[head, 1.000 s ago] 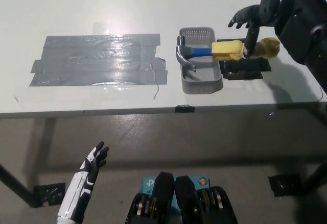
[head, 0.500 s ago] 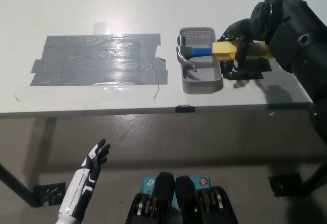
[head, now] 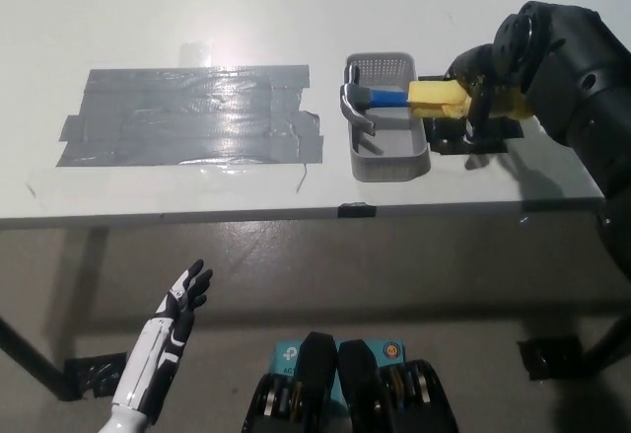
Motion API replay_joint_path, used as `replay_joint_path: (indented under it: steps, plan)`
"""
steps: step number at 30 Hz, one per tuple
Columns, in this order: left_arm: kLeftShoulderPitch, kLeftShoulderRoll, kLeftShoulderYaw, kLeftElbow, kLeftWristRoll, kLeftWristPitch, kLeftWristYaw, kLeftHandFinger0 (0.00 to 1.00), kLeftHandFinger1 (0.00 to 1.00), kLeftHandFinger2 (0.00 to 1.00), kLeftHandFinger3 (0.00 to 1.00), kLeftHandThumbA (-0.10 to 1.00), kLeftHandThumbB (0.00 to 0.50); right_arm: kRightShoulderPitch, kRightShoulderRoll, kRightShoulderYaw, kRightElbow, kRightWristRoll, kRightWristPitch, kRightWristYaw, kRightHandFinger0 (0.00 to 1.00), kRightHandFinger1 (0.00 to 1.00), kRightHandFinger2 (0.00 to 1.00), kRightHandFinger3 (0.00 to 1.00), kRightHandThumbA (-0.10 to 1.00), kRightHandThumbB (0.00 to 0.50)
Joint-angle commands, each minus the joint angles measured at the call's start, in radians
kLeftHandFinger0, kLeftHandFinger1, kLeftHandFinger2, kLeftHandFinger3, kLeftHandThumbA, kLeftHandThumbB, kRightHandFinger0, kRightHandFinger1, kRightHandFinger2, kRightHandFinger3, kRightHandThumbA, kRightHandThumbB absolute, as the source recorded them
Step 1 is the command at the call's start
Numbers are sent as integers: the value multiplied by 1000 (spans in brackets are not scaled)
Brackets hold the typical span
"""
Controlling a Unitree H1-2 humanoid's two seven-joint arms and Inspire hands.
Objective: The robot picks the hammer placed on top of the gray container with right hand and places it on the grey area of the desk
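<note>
The hammer (head: 385, 98) has a metal head, a blue neck and a yellow handle. It lies across the top of the grey container (head: 391, 165), its handle sticking out past the right rim. My black right hand (head: 480, 76) reaches in from the right with its fingers curled over the yellow handle, shut on it. The hammer's head sits just above the container's left rim. The far end of the handle is hidden by the hand. The grey taped area (head: 187, 117) lies to the left on the white desk (head: 493, 181).
My white left hand (head: 179, 307) rests open at the lower left, below the desk's front edge. A black tape patch (head: 449, 141) sits right of the container, under the right hand. A small black mark (head: 356, 210) is on the desk's front edge.
My right hand came down from above the handle and closed its fingers around it. The hammer's head has risen slightly. The left hand barely moved.
</note>
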Motion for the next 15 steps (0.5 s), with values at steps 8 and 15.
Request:
replay_joint_path:
  steps: [8, 15]
  plan:
    - [-14, 24, -14, -33, 2, 9, -22, 1000, 1000, 1000, 1000, 1000, 392, -30, 30, -34, -26, -23, 2, -291, 999, 1000, 1000, 1000, 793, 499]
    - [-22, 30, -18, -34, 6, 19, -27, 1000, 1000, 1000, 1000, 1000, 383, 37, 59, -51, -52, -51, -102, -687, 0, 39, 190, 253, 419, 316]
